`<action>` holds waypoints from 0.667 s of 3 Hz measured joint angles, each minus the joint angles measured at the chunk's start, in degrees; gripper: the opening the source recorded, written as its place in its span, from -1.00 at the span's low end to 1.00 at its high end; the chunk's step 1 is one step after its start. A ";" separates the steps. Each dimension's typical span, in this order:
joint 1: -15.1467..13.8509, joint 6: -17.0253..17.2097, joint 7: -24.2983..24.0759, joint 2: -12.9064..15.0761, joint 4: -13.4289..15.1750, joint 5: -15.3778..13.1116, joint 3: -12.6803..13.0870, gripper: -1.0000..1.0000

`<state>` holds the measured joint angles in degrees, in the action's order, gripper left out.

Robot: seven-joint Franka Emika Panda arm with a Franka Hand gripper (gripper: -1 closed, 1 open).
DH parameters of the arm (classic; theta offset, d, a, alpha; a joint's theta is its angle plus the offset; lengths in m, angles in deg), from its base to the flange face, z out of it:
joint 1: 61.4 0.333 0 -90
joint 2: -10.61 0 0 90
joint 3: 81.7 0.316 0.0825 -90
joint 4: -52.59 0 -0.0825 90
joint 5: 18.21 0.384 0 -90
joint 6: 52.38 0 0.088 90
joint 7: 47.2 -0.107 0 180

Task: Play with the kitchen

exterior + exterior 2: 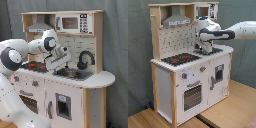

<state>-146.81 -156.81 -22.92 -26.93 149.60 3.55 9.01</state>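
Kitchen: standing on the floor, hob beside sink.
Tool: hovering over the sink, probably reaching for something inside.
Grip: can't tell how open it's sitting.

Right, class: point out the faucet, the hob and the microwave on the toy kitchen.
faucet (84,58), first exterior view, on its black arch.
hob (180,59), second exterior view, on its black top with red rings.
microwave (73,23), first exterior view, on its door.
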 joint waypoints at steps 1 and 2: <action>-0.99 2.33 -5.32 0.00 1.77 0.00 -0.01 1.00; -1.40 3.40 -11.51 0.00 1.87 0.00 -0.24 1.00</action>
<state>-148.21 -153.41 -34.43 -26.92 151.47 3.55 8.77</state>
